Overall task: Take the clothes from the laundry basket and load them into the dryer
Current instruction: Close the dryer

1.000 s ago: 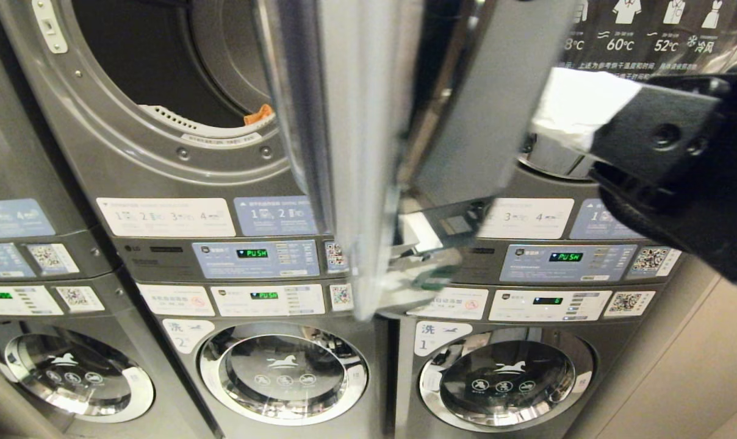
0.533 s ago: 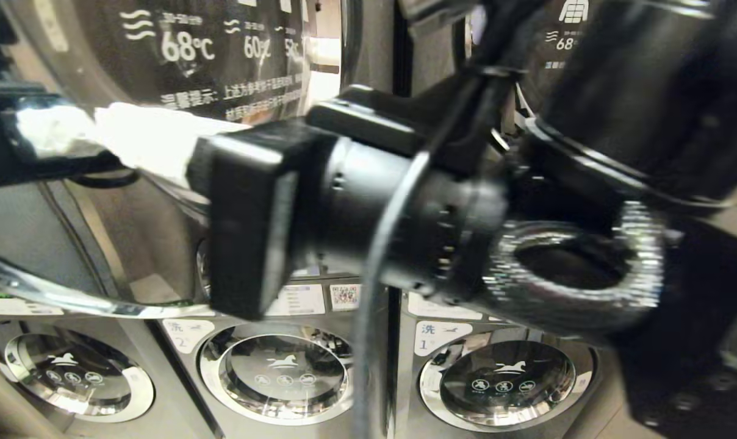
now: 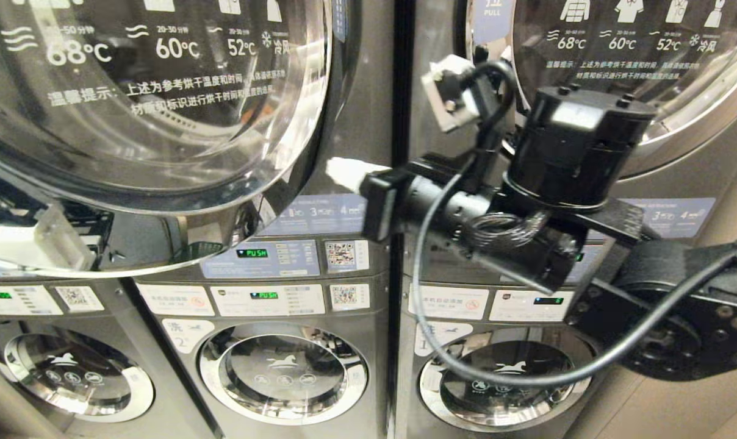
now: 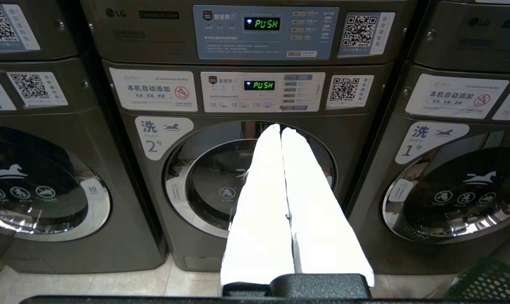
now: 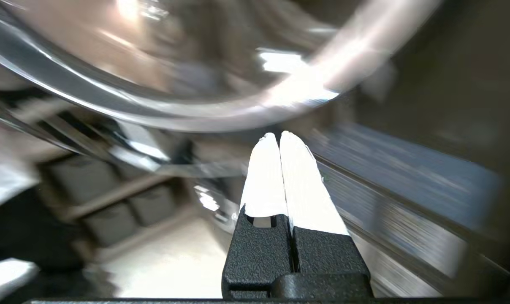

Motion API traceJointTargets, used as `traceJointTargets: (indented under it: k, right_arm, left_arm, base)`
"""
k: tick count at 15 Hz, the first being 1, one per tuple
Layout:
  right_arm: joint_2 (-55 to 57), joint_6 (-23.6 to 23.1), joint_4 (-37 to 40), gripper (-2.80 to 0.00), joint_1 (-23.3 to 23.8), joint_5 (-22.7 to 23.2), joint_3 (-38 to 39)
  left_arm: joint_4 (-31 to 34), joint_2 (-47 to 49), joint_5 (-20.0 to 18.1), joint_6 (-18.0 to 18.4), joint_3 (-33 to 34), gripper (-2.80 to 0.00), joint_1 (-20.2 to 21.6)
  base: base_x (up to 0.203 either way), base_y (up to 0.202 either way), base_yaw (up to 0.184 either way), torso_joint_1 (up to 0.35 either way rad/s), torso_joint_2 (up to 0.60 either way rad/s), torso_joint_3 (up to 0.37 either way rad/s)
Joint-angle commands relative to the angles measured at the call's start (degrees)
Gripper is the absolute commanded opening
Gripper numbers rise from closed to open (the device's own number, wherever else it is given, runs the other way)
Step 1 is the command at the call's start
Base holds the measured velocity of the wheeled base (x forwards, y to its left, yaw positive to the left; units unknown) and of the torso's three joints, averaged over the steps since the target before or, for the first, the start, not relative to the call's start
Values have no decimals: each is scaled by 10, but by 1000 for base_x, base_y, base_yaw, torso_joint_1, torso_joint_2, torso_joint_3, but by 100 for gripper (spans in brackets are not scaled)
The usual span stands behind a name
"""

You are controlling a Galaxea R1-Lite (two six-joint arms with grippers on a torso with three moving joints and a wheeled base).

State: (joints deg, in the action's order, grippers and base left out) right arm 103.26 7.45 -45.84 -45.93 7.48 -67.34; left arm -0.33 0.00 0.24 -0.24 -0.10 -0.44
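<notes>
Two round glass dryer doors [image 3: 149, 97], glossy.

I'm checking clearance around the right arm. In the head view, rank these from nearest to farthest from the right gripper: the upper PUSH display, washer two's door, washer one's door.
From the right gripper:
1. Upper PUSH display, just below-left.
2. Washer two's door, lower down.
3. Washer one's door, lower right.
</notes>
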Motion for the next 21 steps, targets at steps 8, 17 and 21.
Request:
traceJointTargets:
  k: [8, 17, 21]
  right_arm:
    - [-269, -71, 0, -280, 378, 34, 408]
    - [-756, -103, 296, -280, 450, 3, 648]
    - [-910, -148, 437, -280, 446, -33, 665]
  left_arm:
    - [0, 1, 0, 0, 0, -280, 0]
    - [0, 1, 0, 0, 0, -280, 0]
    - [0, 1, 0, 0, 0, -280, 0]
  base:
    - [0, 0, 0, 0, 0, 0]
    - [0, 0, 0, 0, 0, 0]
    - [0, 0, 0, 0, 0, 0]
